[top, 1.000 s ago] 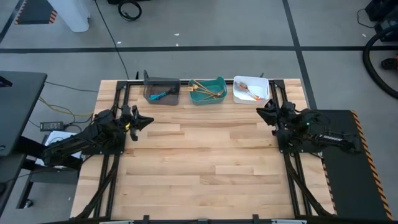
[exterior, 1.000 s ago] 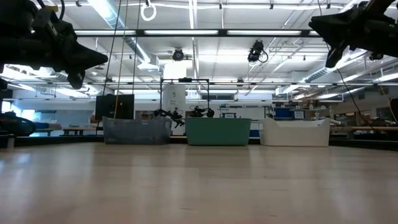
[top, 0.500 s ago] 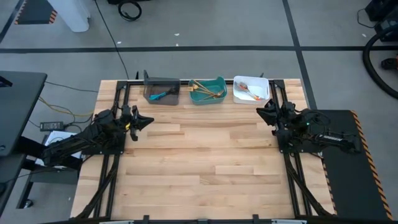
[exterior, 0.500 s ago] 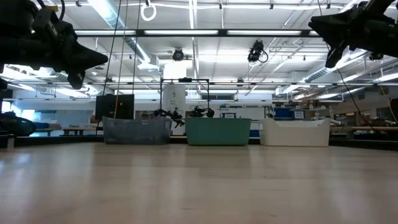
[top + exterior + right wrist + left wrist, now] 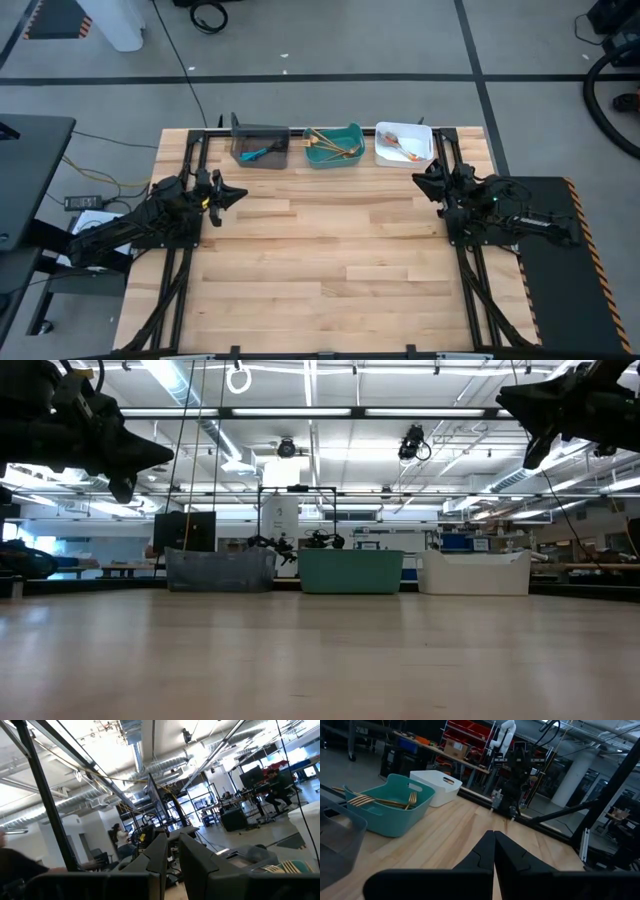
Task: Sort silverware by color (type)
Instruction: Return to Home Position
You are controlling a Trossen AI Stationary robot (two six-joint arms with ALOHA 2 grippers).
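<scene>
my left gripper (image 5: 238,193) pinched shut, empty, above table's (image 5: 330,250) left side, my right gripper (image 5: 420,180) a slit apart, empty, above right side, blue fork (image 5: 258,154) in far black bin (image 5: 260,130), gold forks (image 5: 335,148) in green bin (image 5: 333,163), orange fork (image 5: 405,150) in white bin (image 5: 426,135)

We're in a big robotics lab hall here: bare ceiling ducts (image 5: 134,747) and strip lights (image 5: 400,412) overhead, red parts shelving (image 5: 470,731), a white robot arm (image 5: 507,730), a taped concrete floor (image 5: 350,40), and a person (image 5: 120,837) among the far workbenches.
</scene>
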